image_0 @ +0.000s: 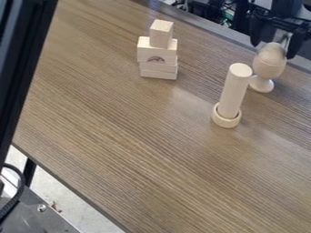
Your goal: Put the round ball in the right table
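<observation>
My gripper [274,45] is at the upper right, open, with its fingers apart on the two sides of the round ball's top. The pale wooden ball [271,53] rests on a pale wooden cup [268,70] with a stem and a round foot, standing upright on the brown wood-grain table [139,150]. Whether the fingers touch the ball I cannot tell.
Just left of the cup, a tall wooden cylinder [234,91] stands in a wooden ring [226,121]. A stack of wooden blocks [157,51] stands at the upper middle. A black frame post [24,59] runs down the left side.
</observation>
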